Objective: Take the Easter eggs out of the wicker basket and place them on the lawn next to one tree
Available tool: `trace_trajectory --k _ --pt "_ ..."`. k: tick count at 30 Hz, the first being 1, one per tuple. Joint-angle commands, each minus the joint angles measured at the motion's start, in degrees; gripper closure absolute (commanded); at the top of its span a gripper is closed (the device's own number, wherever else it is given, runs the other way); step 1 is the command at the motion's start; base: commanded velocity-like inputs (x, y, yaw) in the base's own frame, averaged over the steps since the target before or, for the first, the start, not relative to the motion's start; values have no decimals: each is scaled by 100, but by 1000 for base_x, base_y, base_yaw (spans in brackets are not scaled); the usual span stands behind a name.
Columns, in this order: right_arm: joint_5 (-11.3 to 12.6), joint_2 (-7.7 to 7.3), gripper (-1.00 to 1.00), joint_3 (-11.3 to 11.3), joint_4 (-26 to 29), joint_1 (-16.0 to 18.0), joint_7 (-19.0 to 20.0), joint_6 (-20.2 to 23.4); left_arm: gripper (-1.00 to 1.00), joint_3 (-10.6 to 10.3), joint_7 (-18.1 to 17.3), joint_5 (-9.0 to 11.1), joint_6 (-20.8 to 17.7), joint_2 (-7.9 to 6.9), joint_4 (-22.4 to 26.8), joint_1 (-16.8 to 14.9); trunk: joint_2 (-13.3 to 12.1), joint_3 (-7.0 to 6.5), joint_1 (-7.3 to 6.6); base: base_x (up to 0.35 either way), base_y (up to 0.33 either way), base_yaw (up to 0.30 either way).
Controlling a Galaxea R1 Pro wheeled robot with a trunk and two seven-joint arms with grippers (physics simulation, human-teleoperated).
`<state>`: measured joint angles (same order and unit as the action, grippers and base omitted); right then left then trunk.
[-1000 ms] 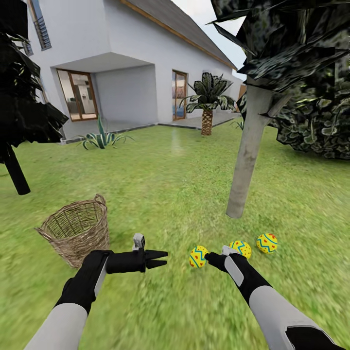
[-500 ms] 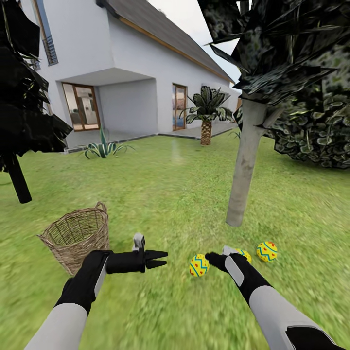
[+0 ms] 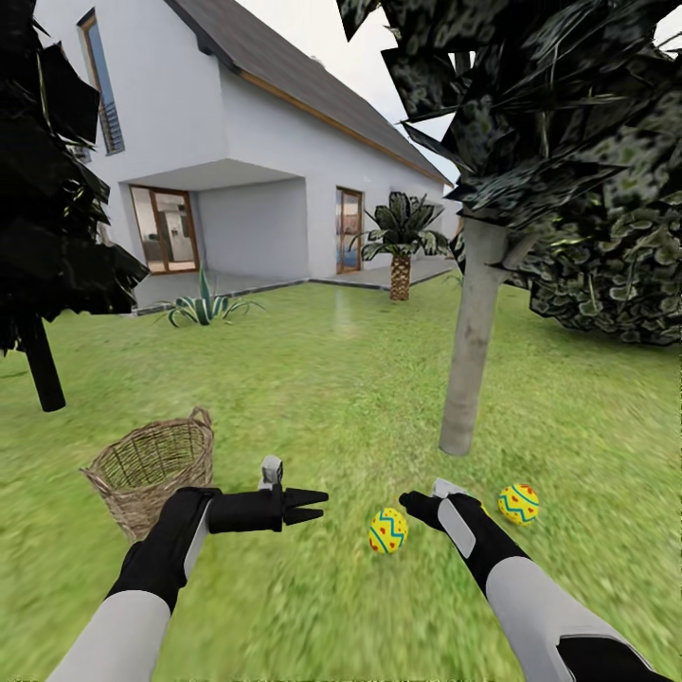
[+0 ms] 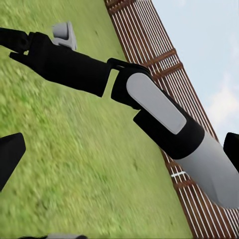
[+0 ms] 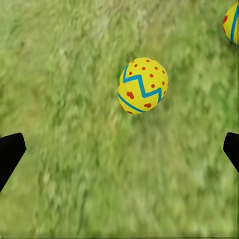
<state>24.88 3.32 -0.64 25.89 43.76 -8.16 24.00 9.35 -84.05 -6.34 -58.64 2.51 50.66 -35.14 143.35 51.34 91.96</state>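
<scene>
Camera tilted upward; Easter eggs (image 3: 388, 529) beside tree (image 3: 467, 365).

Both arms extended forward, left gripper (image 3: 317, 505) jaws parted, right gripper (image 3: 409, 499) empty

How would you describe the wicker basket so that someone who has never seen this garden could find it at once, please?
Start at the white house and come forward over the lawn toward the robot. The wicker basket stands on the grass just beyond the left gripper, across from the pale-trunked tree. It is the only woven, tan-brown thing there, a round bucket with a small loop handle; the yellow Easter eggs lie outside it.
</scene>
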Motion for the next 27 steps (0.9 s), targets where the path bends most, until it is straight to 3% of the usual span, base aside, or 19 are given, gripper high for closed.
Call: trace_trajectory --k 1,10,15,18,20,21,23,26,27 --pt "53 2 -100 -6 12 1 -40 21 -100 24 -46 -61 -60 6 5 -3 1 -17 -6 -253 0 0" --pt "56 -39 -100 -79 17 -5 -44 46 -100 58 -35 -65 -66 -43 5 -14 -12 -216 -30 -83 0 0" --pt "52 -159 -100 -167 17 -2 -58 71 -100 60 121 -69 -59 -160 -16 -19 -213 -306 -139 -4 0 0" --pt "55 -395 -100 -179 3 3 -53 66 -100 62 605 -69 -59 -201 -31 -18 -333 -359 -205 0 0 0" --pt "59 -609 -100 -186 -6 11 -49 68 -100 67 1155 -69 -60 -256 -36 -13 -413 -395 -249 0 0 0" --pt "60 -650 -100 -187 -8 13 -48 68 -100 67 1306 -69 -60 -285 -36 -13 -454 -413 -271 0 0 0" --pt "60 -751 -100 -189 -17 8 -53 57 -100 67 1934 -63 -56 -394 -49 -6 -534 -449 -315 0 0 0" --pt "54 -808 -100 -194 -24 -179 -46 29 -100 64 2897 -50 6 -485 -336 4 -654 -503 -381 0 0 0" --pt "54 -811 -100 -200 -22 -238 -44 25 -100 62 3054 -47 49 -491 -420 4 -694 -521 -403 0 0 0"
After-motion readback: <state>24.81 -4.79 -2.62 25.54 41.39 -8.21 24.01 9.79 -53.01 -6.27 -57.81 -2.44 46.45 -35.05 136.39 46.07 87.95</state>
